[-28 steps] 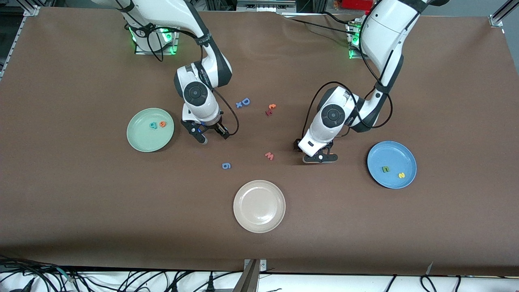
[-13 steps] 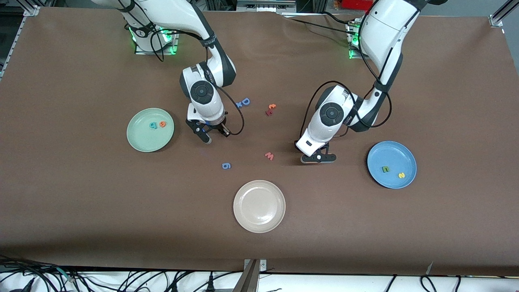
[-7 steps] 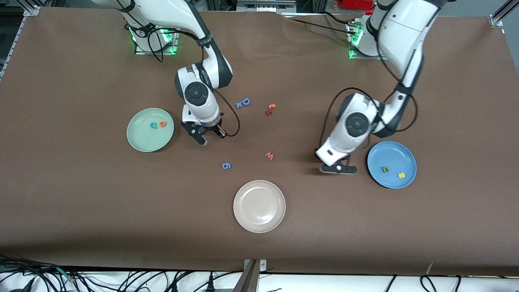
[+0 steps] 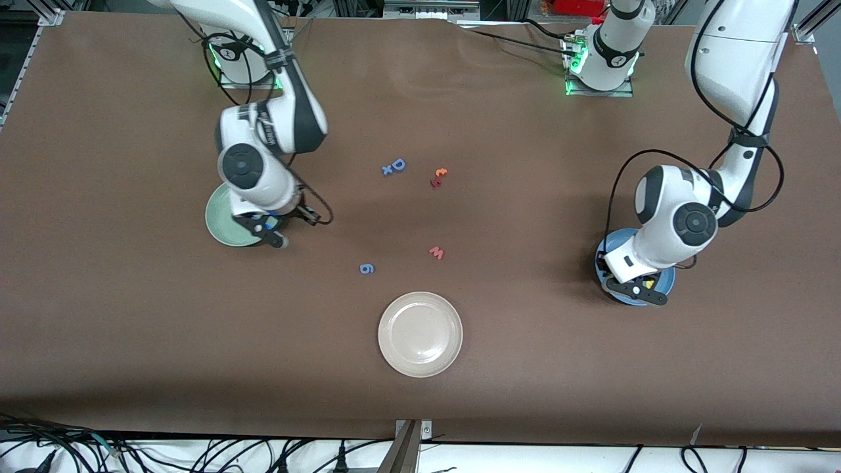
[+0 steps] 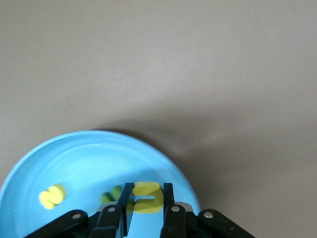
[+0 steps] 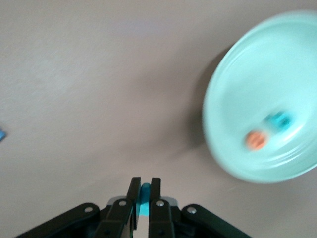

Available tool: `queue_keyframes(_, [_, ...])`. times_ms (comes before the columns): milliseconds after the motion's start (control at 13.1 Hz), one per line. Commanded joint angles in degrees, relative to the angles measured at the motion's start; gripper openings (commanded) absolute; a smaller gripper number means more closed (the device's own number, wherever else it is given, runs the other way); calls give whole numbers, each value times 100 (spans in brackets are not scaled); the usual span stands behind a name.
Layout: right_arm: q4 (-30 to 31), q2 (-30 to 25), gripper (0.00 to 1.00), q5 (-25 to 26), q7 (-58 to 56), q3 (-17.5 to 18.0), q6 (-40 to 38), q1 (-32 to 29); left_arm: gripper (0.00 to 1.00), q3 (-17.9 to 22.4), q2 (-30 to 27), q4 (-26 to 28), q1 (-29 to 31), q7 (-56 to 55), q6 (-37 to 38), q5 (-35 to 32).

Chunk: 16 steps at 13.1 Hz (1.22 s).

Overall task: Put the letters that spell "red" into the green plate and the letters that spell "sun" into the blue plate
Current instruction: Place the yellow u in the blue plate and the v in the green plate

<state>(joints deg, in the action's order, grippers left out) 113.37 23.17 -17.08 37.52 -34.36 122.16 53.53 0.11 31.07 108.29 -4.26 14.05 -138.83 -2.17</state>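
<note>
The left gripper [image 5: 144, 210] pinches a yellow letter [image 5: 147, 197] over the blue plate [image 5: 89, 158] — poised to drop it. The right gripper [image 6: 142, 198] clamps a teal letter [image 6: 144, 196] at the green plate [image 6: 277, 89] rim.

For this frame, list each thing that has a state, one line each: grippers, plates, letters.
left gripper: shut on the yellow letter, over the blue plate
right gripper: shut on the teal letter, at the green plate's edge
blue plate: holds a yellow letter and a green one
green plate: holds an orange letter and a teal one
beige plate: no letters in it
</note>
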Motion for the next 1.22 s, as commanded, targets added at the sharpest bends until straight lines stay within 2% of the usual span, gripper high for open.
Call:
queue_keyframes(0, [229, -102, 4, -59, -1321, -570, -324, 43, 8, -2, 4, 79, 170, 589, 49, 137])
queue_keyframes(76, [369, -85, 4, -59, -1848, -754, -272, -9, 11, -2, 21, 79, 241, 659, 49, 137])
queue_keyframes(153, [414, -67, 4, -67, -2254, -808, -254, -149, 33, -2, 22, 70, 268, 678, 49, 137])
queue_keyframes(229, [449, -23, 4, -68, -2467, -809, -254, -333, 99, -2, 22, 79, 268, 660, 49, 137])
queue_keyframes(382, [537, 248, 4, -68, -2941, -809, -193, -588, 100, -2, -66, 61, 268, 625, 57, 137])
queue_keyframes(534, [590, 407, 4, -129, -3582, -774, -87, -1027, 100, -29, -512, 17, 250, 616, 328, 111])
queue_keyframes(764, [581, 767, 7, -699, -4086, -756, -96, -1152, 100, -46, -1312, -140, 259, 599, 1214, 120])
queue_keyframes(1069, [590, 847, 8, -744, -4095, -721, -131, -1161, 100, -38, -1858, -1096, 259, 564, 2866, 129])
queue_keyframes(1145, [590, 865, 16, -744, -4095, -695, -131, -1161, 100, -20, -1903, -1377, 259, 564, 3218, 120])
